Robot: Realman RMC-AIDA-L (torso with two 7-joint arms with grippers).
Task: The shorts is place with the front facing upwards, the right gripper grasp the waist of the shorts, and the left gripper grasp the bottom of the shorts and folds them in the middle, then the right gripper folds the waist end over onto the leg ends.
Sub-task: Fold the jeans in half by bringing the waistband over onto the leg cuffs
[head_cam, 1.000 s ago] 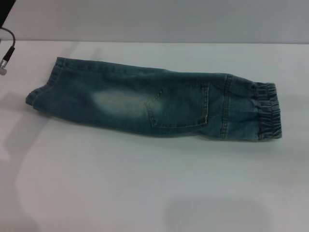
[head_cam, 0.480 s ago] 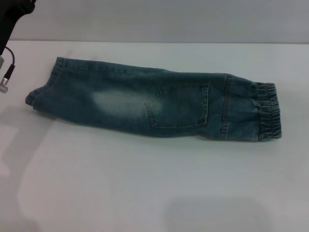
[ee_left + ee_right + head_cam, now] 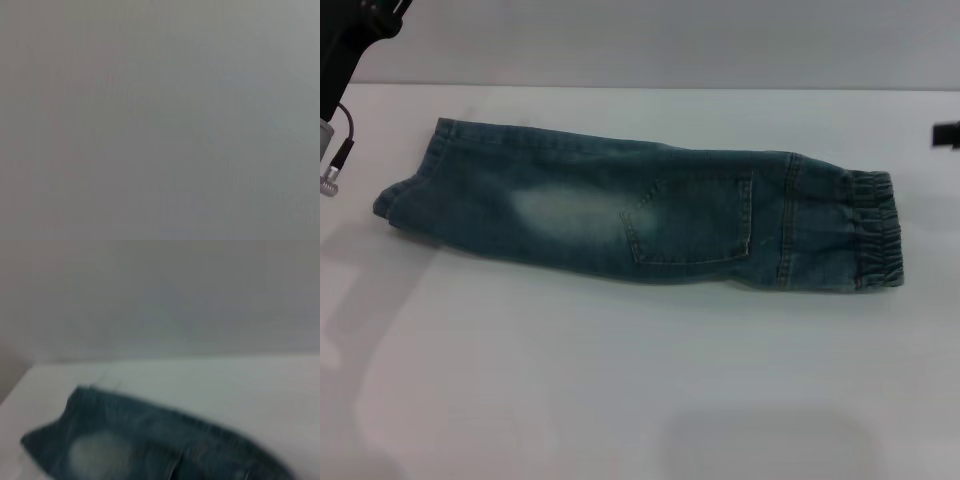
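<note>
Denim is what we're dealing with, so I'm guessing the shorts (image 3: 640, 215) are going to be floppy but with some body, not slippery, and light enough that a pinch on one edge will drag the rest along. Starting nearest the robot, bare white counter (image 3: 620, 400) is sitting in front, then the shorts are lying flat across the middle of it, already folded lengthwise by the look of the pocket showing on top. The waist (image 3: 875, 230), that puckered elastic band, is pointing toward the robot's right, and the leg ends (image 3: 415, 175) are lying off to its left. I'd be grabbing the thick elastic band since it's bunched and gives the fingers something to bite, both layers together. Farther back, the left gripper (image 3: 350, 40) is hanging at the far left corner and the right gripper (image 3: 948, 134) is just peeking in at the right edge; can't tell whether either is spread or closed.
</note>
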